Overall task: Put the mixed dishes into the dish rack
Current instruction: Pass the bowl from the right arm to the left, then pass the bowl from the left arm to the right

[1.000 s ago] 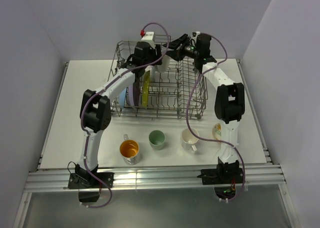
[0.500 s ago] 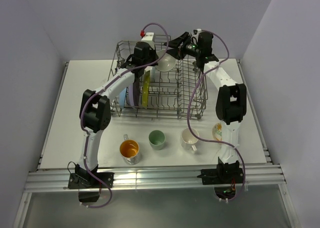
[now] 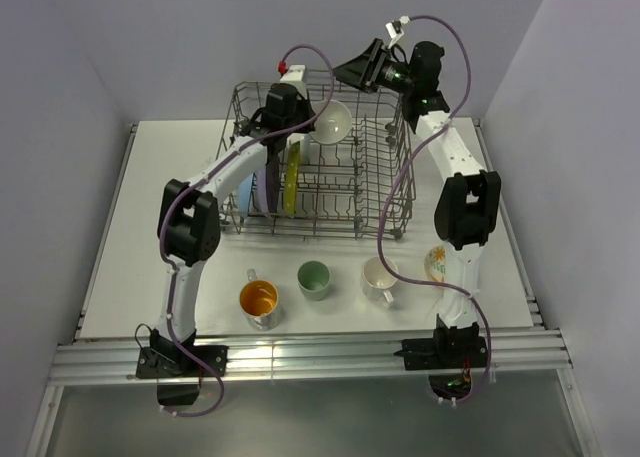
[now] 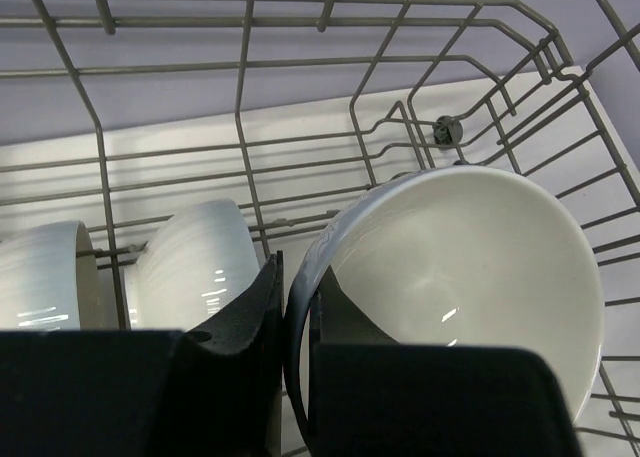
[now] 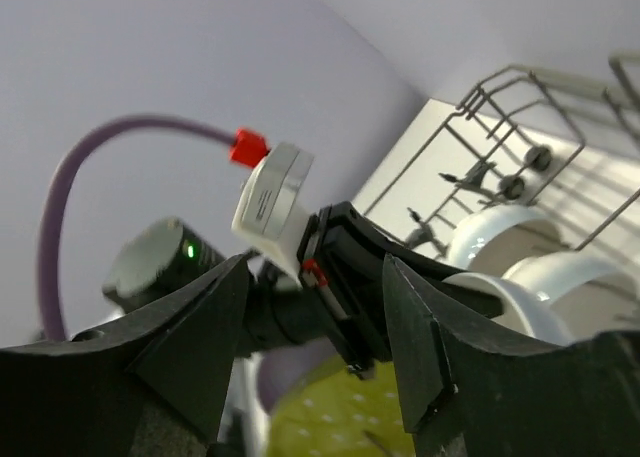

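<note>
Bright even light, faint soft shadows, small glints on white bowl (image 4: 470,277), right-wrist foreground blurred

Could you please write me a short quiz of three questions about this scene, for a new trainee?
1. True or false: the left gripper is shut on the rim of a white bowl.
2. The right gripper holds: A) a plate, B) a mug, C) nothing.
3. How many cups and mugs stand on the table in front of the dish rack?
Key: 1 true; 2 C; 3 three: orange-inside cup, pale green cup, white mug.
</note>
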You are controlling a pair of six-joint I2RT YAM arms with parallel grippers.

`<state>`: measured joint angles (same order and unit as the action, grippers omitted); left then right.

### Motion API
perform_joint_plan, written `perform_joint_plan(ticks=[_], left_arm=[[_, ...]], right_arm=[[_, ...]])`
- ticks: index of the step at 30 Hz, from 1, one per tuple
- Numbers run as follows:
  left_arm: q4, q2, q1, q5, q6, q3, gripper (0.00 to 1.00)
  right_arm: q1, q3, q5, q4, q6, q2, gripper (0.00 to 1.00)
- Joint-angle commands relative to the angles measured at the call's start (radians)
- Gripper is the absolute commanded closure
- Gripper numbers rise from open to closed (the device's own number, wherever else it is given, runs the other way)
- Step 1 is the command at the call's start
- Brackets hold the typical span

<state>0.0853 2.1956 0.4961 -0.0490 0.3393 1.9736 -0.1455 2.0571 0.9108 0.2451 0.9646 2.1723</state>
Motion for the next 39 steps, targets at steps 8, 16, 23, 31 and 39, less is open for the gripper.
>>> perform_joint_plan(ticks=[8,16,23,31,39], left_arm=[[0.014,-0.14,-0.067,0.178,0.207,0.099,1.0],[0.126,-0.108,-0.097,0.238,0.306,0.194,1.0],[0.232,-0.092,-0.11,0.291,0.354,0.226,1.0],[0.306,-0.112,-0.108,0.278,0.342,0.222,1.0],[0.327,-0.151,-0.082,0.241,0.291,0.205,1.0]], right_arm=[[-0.019,0.026,0.116,-0.476,-1.034,-0.181,0.37],[-0.06,0.121,0.163,-1.125,-2.103,-0.209,0.37],[-0.132,0.173,0.097,-1.373,-2.607,-0.215,0.36],[-0.204,0.232,0.045,-1.452,-2.744,-0.224,0.36],[-0.282,0.117,-0.213,-1.244,-2.565,-0.238,0.37]])
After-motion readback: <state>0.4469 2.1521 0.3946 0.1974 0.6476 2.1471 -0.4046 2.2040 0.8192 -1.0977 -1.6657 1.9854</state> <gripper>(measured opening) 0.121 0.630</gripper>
